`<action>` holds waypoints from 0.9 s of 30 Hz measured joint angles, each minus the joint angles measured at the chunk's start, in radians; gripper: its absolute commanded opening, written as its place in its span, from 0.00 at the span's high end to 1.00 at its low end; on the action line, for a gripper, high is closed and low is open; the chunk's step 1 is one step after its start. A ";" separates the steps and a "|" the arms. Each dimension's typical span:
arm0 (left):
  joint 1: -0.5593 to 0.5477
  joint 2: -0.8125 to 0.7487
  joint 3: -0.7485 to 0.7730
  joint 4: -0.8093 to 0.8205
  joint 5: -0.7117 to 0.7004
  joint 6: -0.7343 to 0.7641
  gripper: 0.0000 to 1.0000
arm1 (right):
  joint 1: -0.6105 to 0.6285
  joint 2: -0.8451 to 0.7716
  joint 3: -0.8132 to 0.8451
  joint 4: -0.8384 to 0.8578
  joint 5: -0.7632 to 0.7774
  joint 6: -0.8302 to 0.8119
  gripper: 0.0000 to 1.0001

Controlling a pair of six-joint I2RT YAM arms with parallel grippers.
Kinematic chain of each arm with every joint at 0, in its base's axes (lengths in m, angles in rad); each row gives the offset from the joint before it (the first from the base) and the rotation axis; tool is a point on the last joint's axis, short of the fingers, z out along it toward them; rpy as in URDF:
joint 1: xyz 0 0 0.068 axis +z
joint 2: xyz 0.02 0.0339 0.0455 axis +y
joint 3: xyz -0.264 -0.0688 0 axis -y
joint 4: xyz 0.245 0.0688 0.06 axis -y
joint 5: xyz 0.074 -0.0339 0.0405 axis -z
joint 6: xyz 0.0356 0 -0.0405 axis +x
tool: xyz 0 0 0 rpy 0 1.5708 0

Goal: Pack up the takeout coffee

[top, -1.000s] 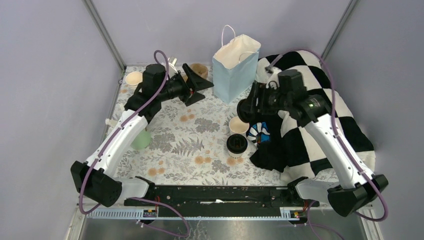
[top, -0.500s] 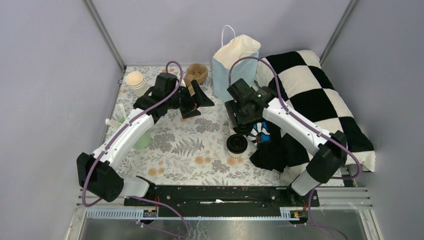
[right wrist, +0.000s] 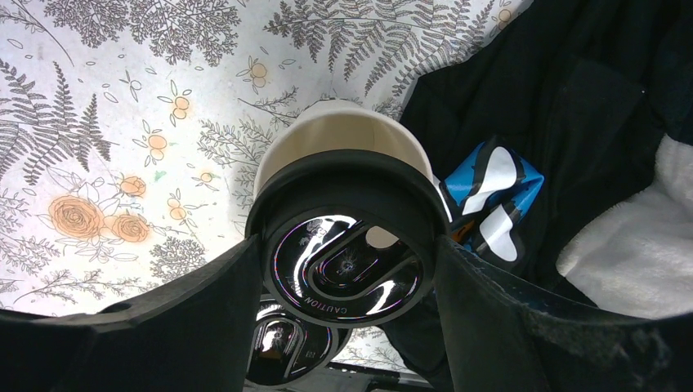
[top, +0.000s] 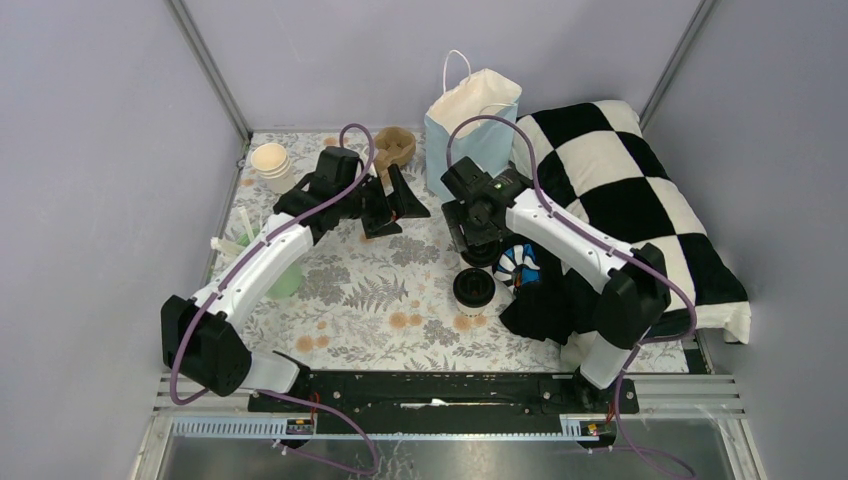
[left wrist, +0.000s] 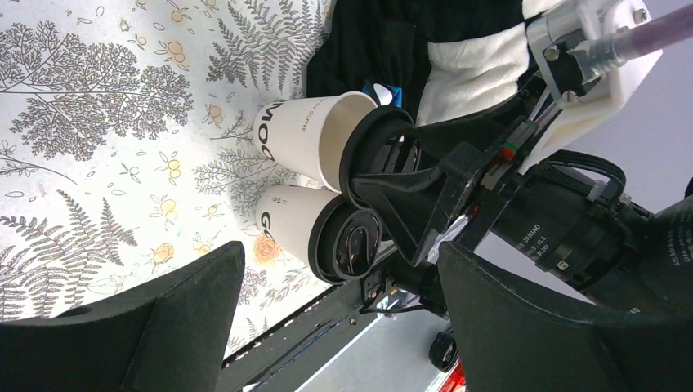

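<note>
From above, one cup hidden under right gripper, mint cup seemingly half-covered.

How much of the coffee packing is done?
Nothing is packed yet. The nearer small white paper cup, lid on, stands on the floral table outside the blue paper bag. The right fingers grip the round black plastic lid over the farther cup. Both cups must go into the bag.

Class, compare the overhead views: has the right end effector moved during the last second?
Yes. The right end effector dropped down the view, away from the blue bag, and now lowers the lid it holds onto the farther open cup.
</note>
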 measured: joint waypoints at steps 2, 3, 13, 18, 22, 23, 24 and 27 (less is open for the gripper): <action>0.001 0.000 -0.001 0.000 0.002 0.007 0.09 | 0.000 0.009 0.000 0.002 0.002 0.000 0.24; 0.003 0.000 -0.001 0.000 0.005 0.010 0.09 | 0.000 0.013 0.000 0.005 0.002 0.000 0.24; 0.028 0.000 -0.016 -0.001 0.024 0.035 0.08 | 0.000 0.026 -0.002 0.023 0.001 0.002 0.23; 0.037 0.000 -0.018 0.000 0.031 0.037 0.08 | 0.000 0.032 -0.003 0.029 0.001 0.002 0.22; 0.037 0.000 -0.026 0.002 0.038 0.036 0.08 | 0.000 0.032 -0.010 0.034 0.001 0.001 0.22; 0.037 0.000 -0.029 0.002 0.039 0.036 0.08 | 0.000 0.032 -0.013 0.039 0.002 0.001 0.21; 0.037 0.000 -0.030 0.001 0.041 0.036 0.08 | 0.000 0.032 -0.016 0.042 0.002 0.001 0.21; 0.037 0.000 -0.031 0.000 0.045 0.036 0.08 | 0.000 0.034 -0.021 0.045 0.002 0.001 0.21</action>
